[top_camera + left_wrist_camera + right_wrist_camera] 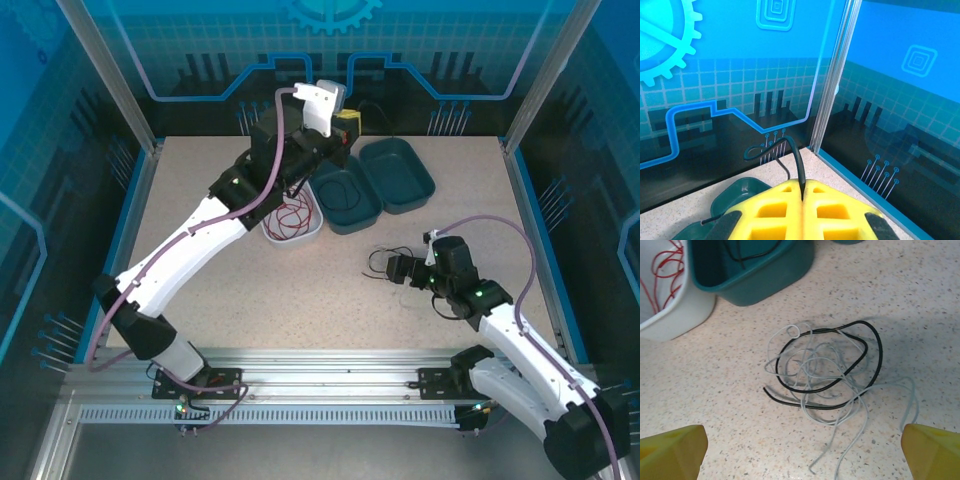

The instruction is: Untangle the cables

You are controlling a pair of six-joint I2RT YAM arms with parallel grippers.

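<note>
Lying fwd of R gripper (802,452) — cables (825,375)

A black cable (879,357) and a whitish-grey cable (821,418) lay loosely coiled and intertwined on the tabletop (730,405). The red cable (660,275) sat coiled inside a white tub (675,315). Another black strand (797,165) curled upward, pinched in the left end effector (803,200).

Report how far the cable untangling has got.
Done: the red cable lies in the white bin. In hand: the left claw pinches a black cable above the teal bin. Left: a grey cable and a second black cable lie entwined on the table, under the open right claw.
</note>
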